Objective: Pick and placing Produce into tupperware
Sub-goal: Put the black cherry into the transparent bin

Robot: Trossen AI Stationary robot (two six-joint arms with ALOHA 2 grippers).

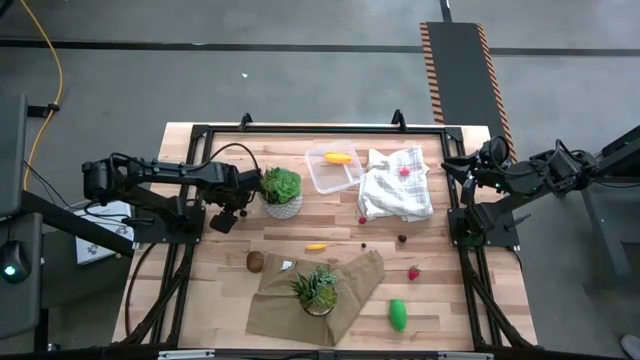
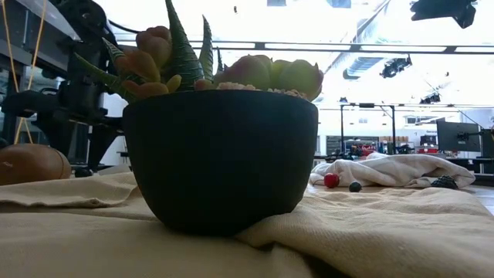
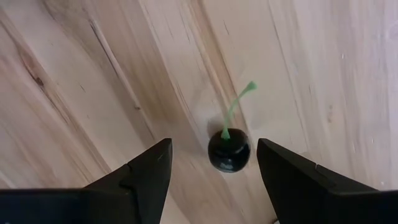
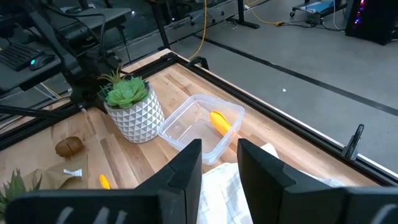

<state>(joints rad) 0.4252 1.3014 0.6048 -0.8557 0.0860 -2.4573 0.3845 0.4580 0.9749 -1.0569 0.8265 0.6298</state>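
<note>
A small dark cherry with a green stem rests on the bare wood. My left gripper points down over it, open, with one finger on either side and touching nothing. In the high view this gripper stands left of the white plant pot. The clear tupperware holds one yellow piece. Loose on the table lie another yellow piece, a brown ball, a green piece and red berries. My right gripper waits raised at the right edge, open with nothing between its fingers.
A white cloth with a red berry on it lies right of the tupperware. A dark plant pot stands on a brown cloth near the front edge. Tiny dark pieces lie mid-table. A black frame borders the table.
</note>
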